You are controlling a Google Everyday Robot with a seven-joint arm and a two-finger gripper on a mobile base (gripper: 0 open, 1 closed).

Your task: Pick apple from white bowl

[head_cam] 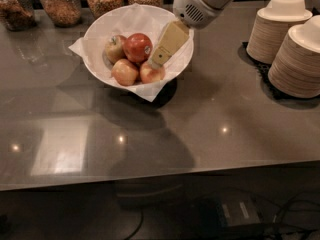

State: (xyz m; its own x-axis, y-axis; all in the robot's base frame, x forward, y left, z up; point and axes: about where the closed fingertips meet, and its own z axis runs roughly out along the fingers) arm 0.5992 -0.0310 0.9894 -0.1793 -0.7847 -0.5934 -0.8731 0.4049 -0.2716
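Observation:
The white bowl lined with crumpled white paper sits at the back of the grey counter. In it lies the deep red apple with a small sticker, among three paler yellow-red apples. My gripper reaches in from the upper right, its beige fingers slanting down over the bowl's right side. Its tip is just right of the red apple and above the front right pale apple. It holds nothing that I can see.
Several glass jars of grain line the back edge behind the bowl. Two stacks of beige paper bowls stand on a dark mat at the right. The counter's front edge runs across below.

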